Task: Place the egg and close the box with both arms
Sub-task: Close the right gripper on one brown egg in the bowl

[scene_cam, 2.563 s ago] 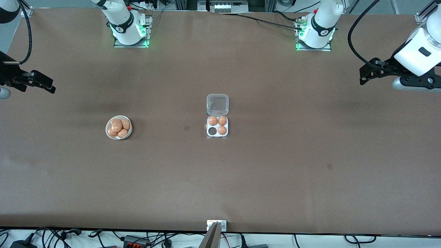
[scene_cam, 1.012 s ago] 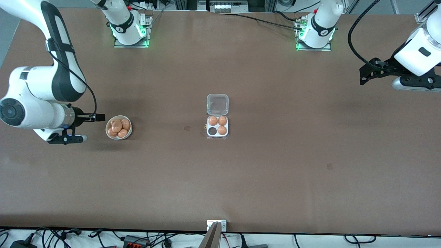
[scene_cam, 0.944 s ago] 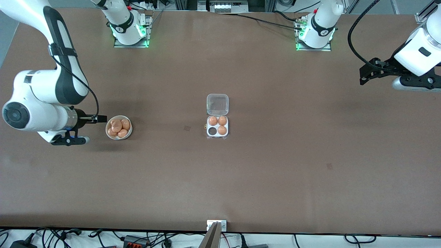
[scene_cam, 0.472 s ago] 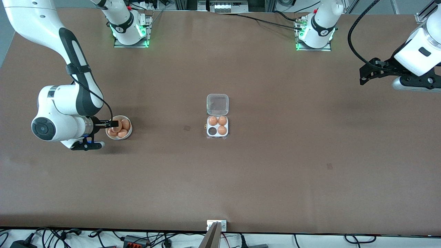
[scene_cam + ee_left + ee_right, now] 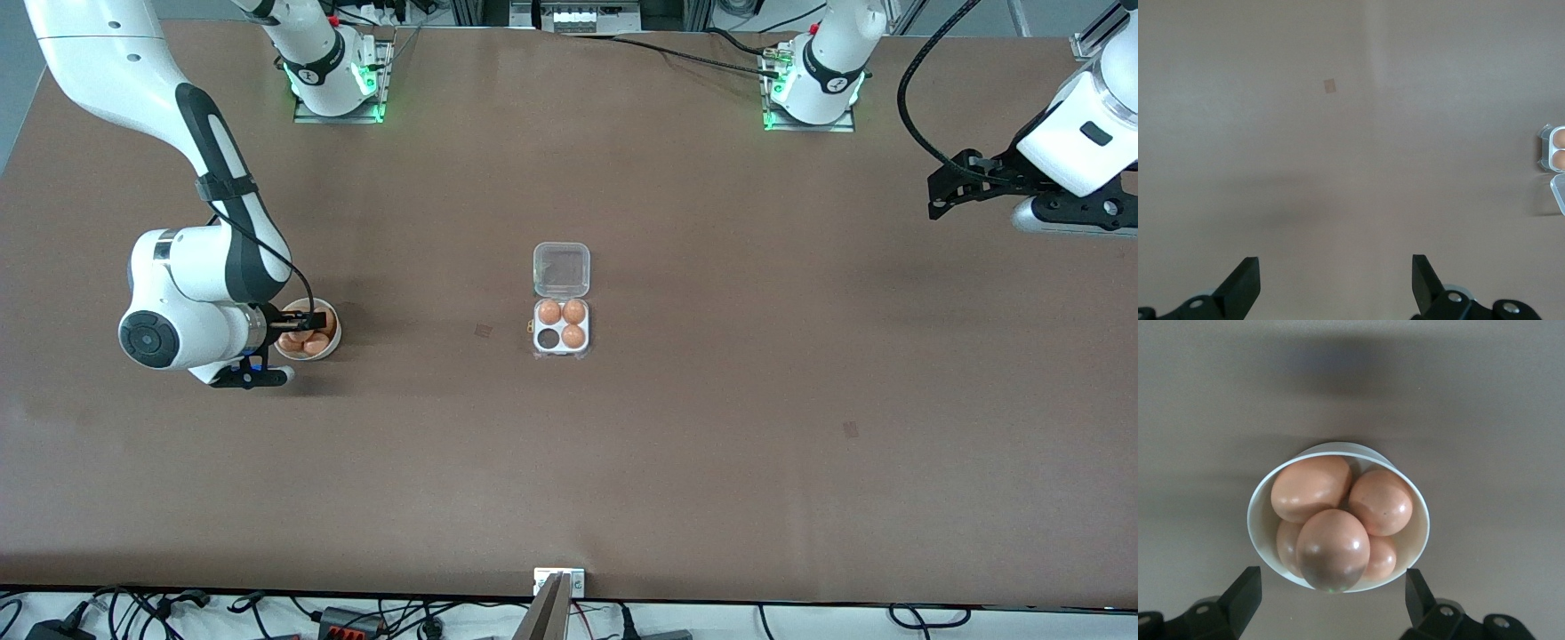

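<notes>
The box sits mid-table with its clear lid lying open, farther from the front camera than the base. Three of its cells hold eggs; the cell nearer the camera toward the right arm's end is empty. My right gripper is open over a round white bowl of several eggs. In the right wrist view the gripper has its fingers spread either side of the bowl's rim, with the top egg between them, untouched. My left gripper waits open over the left arm's end of the table.
In the left wrist view the left gripper is over bare brown table, and the box shows at the frame's edge. A small tape mark lies between bowl and box, and another mark lies toward the left arm's end.
My right arm has swung in from its end of the table and brought its gripper over the bowl of eggs. The left arm, box and bowl have not moved.
</notes>
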### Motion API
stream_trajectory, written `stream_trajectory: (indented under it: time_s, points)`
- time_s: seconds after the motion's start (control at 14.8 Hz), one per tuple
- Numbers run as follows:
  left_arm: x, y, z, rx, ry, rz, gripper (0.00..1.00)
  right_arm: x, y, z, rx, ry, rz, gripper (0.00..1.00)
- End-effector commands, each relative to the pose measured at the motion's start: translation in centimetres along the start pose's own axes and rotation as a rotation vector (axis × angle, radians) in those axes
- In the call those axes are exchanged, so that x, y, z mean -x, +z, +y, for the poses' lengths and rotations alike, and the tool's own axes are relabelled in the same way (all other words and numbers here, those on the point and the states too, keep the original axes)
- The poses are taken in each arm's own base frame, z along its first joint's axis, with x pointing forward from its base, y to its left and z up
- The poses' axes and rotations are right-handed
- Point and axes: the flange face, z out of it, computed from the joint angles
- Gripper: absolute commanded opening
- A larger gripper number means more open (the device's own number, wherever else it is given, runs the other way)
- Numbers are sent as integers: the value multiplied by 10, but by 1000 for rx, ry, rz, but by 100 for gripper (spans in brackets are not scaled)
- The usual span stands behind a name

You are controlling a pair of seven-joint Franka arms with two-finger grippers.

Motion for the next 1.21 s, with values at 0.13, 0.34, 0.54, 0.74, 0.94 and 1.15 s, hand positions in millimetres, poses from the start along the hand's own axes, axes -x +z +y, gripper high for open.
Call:
stream_trajectory:
  time_s: [0.13, 0.34, 0.54, 0.74, 0.94, 1.15]
  points:
    - [-2, -6, -1, 15, 12, -4, 100, -6, 6, -1, -16, 20, -1, 75]
    - [-2, -6, -1, 15, 12, -4, 100, -7, 7, -1, -16, 17, -4, 70]
    - [-2, -5, -1, 15, 13, -5, 100, -7, 6, -1, -15, 9, -2, 49]
    - [-2, -5, -1, 15, 11, -5, 100, -8, -3, -1, -12, -25, 9, 8]
    - [-2, -6, -1, 15, 11, -4, 100, -9, -52, -6, -15, -33, 33, 4]
    - [-2, -5, -1, 15, 11, -5, 100, -6, -118, -56, -36, -114, 97, 4]
